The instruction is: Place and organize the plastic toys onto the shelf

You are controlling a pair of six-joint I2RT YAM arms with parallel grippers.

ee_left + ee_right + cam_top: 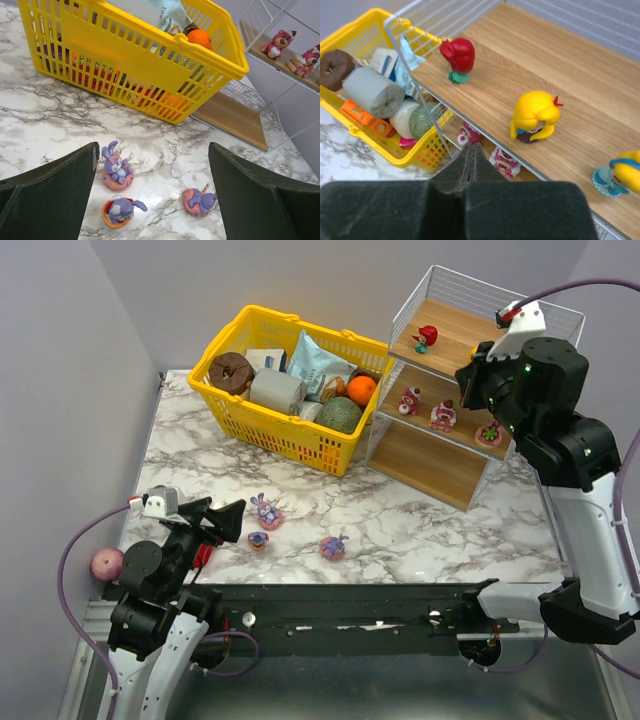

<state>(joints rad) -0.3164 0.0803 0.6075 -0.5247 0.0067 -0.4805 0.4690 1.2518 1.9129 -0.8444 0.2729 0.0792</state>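
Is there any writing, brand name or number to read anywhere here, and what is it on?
Nothing can be read for certain.
Pale blue bag in the yellow basket: dark print near its top, too small and blurred to read.
Red packet behind the basket's slats: pale letters, cut up by the slats, not legible.
The shelf and the toys: no lettering seen.

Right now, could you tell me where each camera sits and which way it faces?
Top: above and behind, looking down on table, basket, shelf; left arm, right arm show.
Left wrist: low over the table, facing bunnies and basket; open left gripper frames it.
Right wrist: above the shelf's top board, looking down at a red figure, a yellow figure; shut right gripper at bottom.
Shared: basket and shelf, in all three.
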